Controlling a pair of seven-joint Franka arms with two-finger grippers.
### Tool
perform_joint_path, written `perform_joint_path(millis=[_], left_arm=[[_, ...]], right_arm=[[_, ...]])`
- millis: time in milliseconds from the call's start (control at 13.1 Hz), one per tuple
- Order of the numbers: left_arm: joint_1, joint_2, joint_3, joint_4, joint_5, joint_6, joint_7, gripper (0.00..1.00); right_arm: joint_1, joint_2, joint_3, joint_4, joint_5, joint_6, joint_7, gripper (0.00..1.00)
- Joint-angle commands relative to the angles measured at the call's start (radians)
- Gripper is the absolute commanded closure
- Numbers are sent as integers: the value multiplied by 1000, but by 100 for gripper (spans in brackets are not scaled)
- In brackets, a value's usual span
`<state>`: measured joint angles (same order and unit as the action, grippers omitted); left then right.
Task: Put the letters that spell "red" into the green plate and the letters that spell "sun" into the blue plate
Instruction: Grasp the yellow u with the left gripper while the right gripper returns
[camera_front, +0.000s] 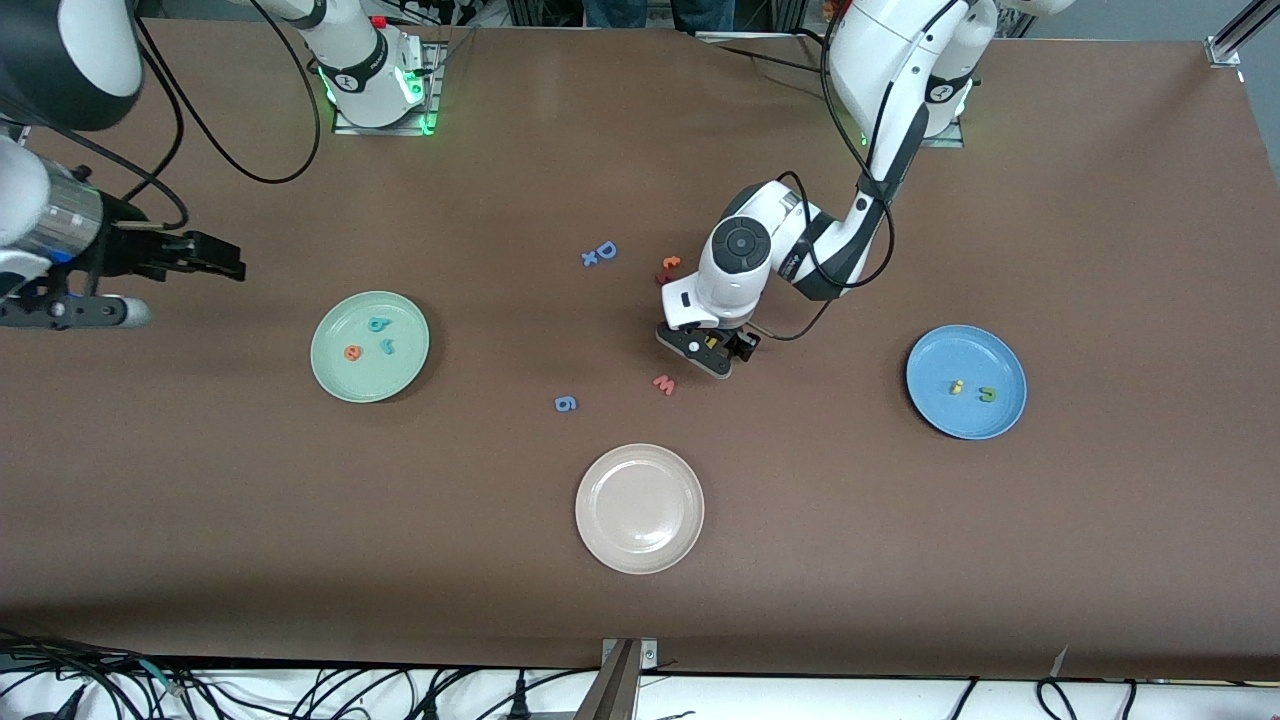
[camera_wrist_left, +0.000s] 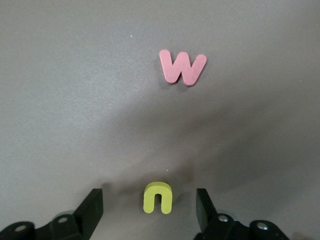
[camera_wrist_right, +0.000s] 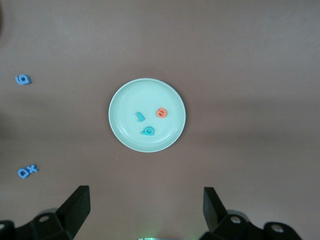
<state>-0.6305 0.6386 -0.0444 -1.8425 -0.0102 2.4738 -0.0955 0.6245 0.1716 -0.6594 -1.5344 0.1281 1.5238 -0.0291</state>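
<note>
My left gripper (camera_front: 710, 352) is down at the table's middle, open, its fingers on either side of the yellow-green "n" (camera_wrist_left: 158, 198), with a gap on both sides. The blue plate (camera_front: 950, 350) at the left arm's end holds two yellow letters (camera_front: 957, 387) (camera_front: 987, 394). The green plate (camera_front: 330, 370) (camera_wrist_right: 170, 135) holds the orange "e" (camera_front: 352, 352), teal "d" (camera_front: 377, 323) and teal "r" (camera_front: 387, 346). My right gripper (camera_front: 235, 265) (camera_wrist_right: 147, 197) hangs open and empty, high over the right arm's end of the table.
A salmon "w" (camera_front: 664, 384) (camera_wrist_left: 182, 67) lies just beside the left gripper, nearer the front camera. A blue "g" (camera_front: 565, 403), a blue "D" with an "x" (camera_front: 600, 253) and small red-orange letters (camera_front: 668, 267) lie mid-table. A cream plate (camera_front: 640, 508) sits nearer the camera.
</note>
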Motion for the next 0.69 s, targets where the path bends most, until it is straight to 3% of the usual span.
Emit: perform_joint_path(millis=[0,230,383,536,613], left_arm=[[-12,6,12,0,-13,1,-1,19],[-12,6,12,-12,-11,1,-1,28],[-12,6,12,-15,-11,1,-1,30],[-12,6,12,-17,-11,1,-1,41],[-12,6,12,-17,-11,1,-1,41]], right_arm=[[-171,-6,129,43,-13,-22,-17,0],[-456,2,413,101,-21,-11,-15,0],[-604,-4,562,106,-77,15,-12,0],[-649,-75,590,51,-102,-5,-14,0],[-647,-127,616,-2,-119,12,-9,0]])
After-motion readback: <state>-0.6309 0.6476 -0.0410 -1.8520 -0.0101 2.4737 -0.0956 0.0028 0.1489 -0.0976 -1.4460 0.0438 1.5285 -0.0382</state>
